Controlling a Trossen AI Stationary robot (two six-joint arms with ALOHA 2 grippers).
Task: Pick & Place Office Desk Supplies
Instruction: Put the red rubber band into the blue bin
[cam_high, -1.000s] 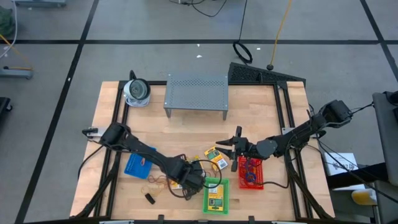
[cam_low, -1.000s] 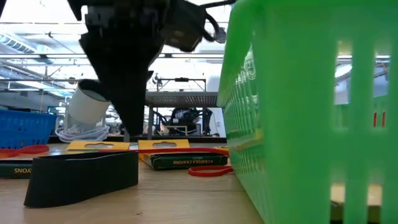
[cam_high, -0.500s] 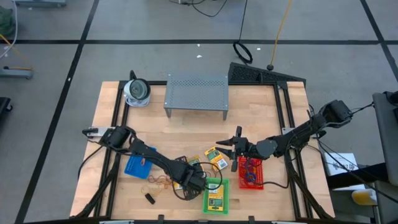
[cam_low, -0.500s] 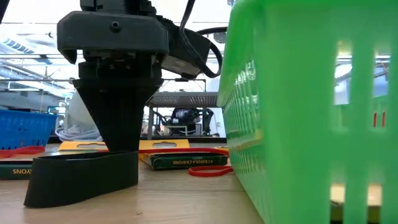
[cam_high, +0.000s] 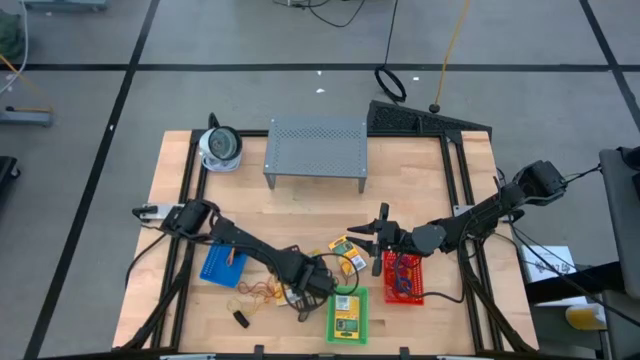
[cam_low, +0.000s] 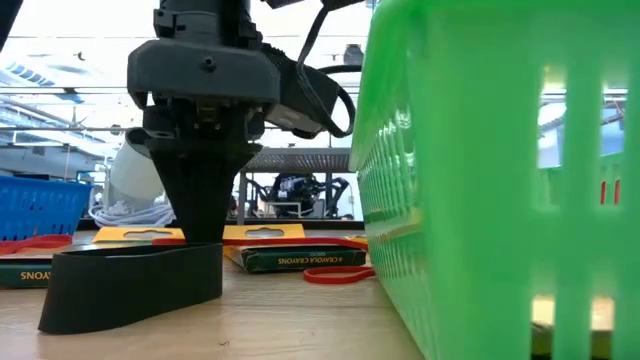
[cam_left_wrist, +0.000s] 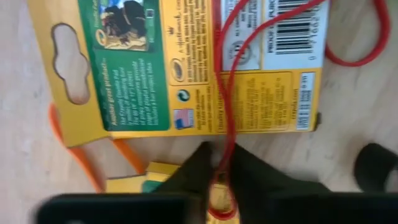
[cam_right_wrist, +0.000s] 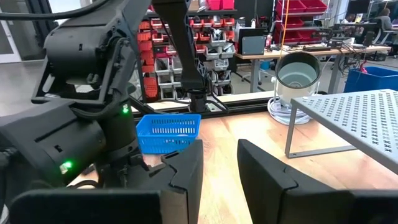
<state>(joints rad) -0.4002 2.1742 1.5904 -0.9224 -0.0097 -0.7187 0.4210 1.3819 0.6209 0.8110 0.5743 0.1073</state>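
Note:
A thin red rubber band (cam_left_wrist: 231, 74) lies looped over a yellow and green crayon box (cam_left_wrist: 186, 68) on the wooden table. My left gripper (cam_left_wrist: 217, 186) stands over the box's edge, pointing down and shut on the band; the high view places it (cam_high: 322, 283) just left of the green basket (cam_high: 347, 315). An orange band (cam_left_wrist: 93, 155) lies beside the box. Two more crayon boxes (cam_high: 348, 253) lie between the arms. My right gripper (cam_high: 380, 238) hovers open by the red basket (cam_high: 403, 278), holding nothing. A black clip (cam_low: 130, 285) lies on the table. My left gripper pinches one strand of the red rubber band (cam_left_wrist: 222, 168) between its two fingers, just off the crayon box's edge. The fingers come from above, pointing down. The remaining loop lies slack across the box and on the table.
A blue basket (cam_high: 222, 265) sits at the left with loose bands (cam_high: 255, 292) near it. The grey perforated shelf (cam_high: 315, 148) and a round white-grey object (cam_high: 220, 148) stand at the far side. The green basket's wall (cam_low: 500, 180) rises close to the right of my left gripper.
My left gripper has moved a little toward the table's right and far edges, onto the crayon boxes, and has come down close to the table beside the green basket.

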